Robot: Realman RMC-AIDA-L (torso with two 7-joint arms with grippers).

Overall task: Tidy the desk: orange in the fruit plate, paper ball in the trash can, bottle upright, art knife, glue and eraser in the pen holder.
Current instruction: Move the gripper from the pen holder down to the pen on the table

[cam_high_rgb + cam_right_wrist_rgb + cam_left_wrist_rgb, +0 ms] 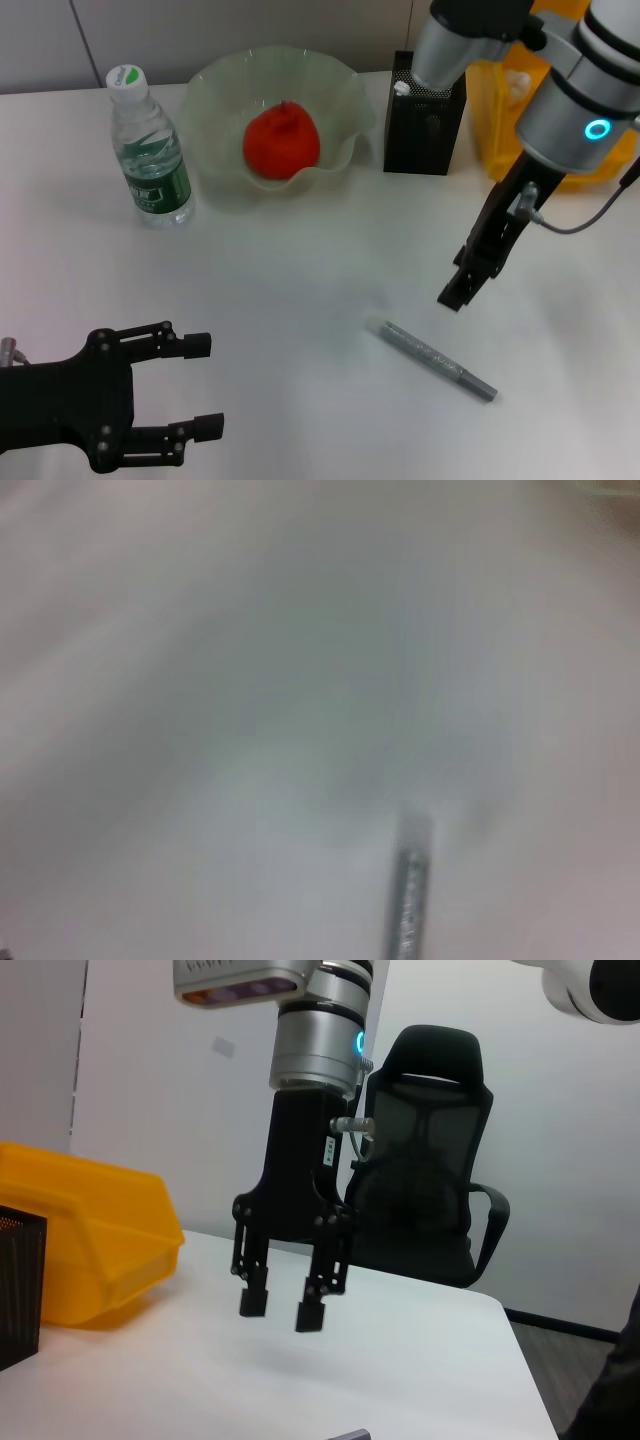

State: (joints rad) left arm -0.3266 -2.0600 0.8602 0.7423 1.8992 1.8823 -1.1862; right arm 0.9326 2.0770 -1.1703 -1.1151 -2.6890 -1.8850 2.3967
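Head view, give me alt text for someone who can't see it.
The right pincer hangs open above a grey art knife lying on the white desk. Behind stand an upright bottle, an orange in the fruit plate, a black pen holder and a yellow trash can. The left pincer rests open at the near corner.

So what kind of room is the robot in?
Probably an office: a white desk, a black swivel chair behind it, and a black mesh pen holder beside a yellow trash can.
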